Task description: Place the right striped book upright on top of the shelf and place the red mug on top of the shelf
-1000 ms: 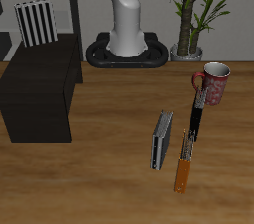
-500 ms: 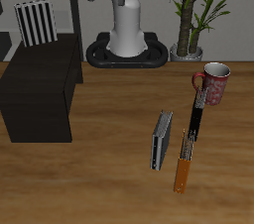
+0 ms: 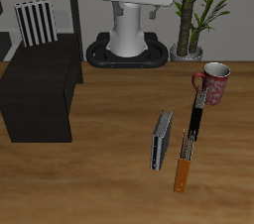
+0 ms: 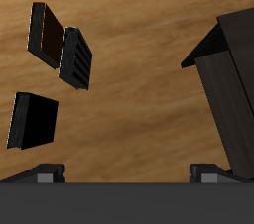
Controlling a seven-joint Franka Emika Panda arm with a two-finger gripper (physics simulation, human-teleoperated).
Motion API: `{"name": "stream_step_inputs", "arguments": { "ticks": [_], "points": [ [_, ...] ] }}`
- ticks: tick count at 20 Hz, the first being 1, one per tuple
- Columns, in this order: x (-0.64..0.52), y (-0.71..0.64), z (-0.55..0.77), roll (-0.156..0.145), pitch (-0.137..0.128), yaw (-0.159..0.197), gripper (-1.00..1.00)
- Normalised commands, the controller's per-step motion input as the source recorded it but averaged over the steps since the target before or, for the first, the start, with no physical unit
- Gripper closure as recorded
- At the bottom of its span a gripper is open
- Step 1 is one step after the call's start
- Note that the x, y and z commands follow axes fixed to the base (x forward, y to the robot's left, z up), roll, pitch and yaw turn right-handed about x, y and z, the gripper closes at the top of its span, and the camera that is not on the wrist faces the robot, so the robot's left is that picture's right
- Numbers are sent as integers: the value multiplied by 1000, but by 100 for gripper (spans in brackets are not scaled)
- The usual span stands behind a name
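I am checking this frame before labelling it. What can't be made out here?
- Red mug: outside the wrist view.
- Striped book on the shelf: outside the wrist view.
- Shelf: cut by the wrist view's edge.

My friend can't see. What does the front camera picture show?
A striped book stands upright on the black shelf. The red mug sits on the wooden table beside three books lying near its front edge. The white robot and a potted plant are behind.
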Motion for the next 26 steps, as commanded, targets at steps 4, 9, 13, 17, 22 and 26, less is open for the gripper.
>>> {"name": "stream_step_inputs", "arguments": {
  "ticks": [4, 9, 13, 17, 22, 26],
  "points": [
    [-191, 597, -413, -13, 106, -39, -100],
    [-272, 477, -153, 14, -38, 64, -100],
    [-161, 277, -106, -1, 12, -8, -100],
    [-147, 314, -181, 18, 36, 6, -100],
    [-215, 389, -136, 74, -28, 24, -100],
    [-151, 460, -109, 49, -31, 18, -100]
  ]
}}
